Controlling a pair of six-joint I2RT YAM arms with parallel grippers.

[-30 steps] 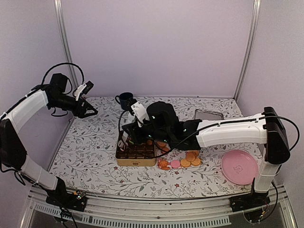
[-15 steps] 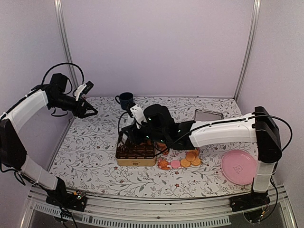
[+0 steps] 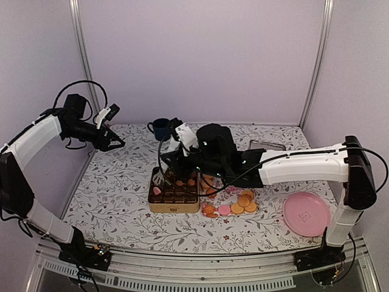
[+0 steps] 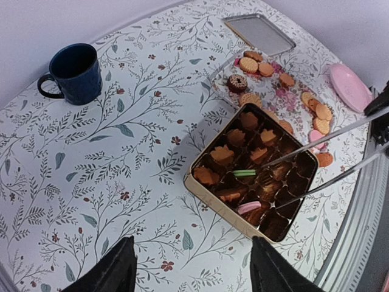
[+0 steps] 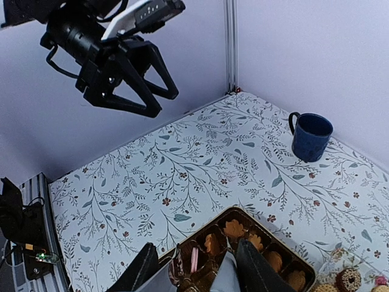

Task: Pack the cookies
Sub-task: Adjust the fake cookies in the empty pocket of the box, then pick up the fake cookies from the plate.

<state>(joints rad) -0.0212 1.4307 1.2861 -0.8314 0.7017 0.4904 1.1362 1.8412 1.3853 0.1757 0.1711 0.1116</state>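
Currently clamping metal tongs (image 4: pixel 328 137) in the right end effector (image 5: pixel 200 271), tips over the gold tin (image 4: pixel 219 207); holding the left end effector (image 3: pixel 114 146) aloft, spread wide (nothing in it). Finding cookies (image 4: pixel 222 155) in the tin's cells, more loose on the worktop (image 4: pixel 91 182) just beside.
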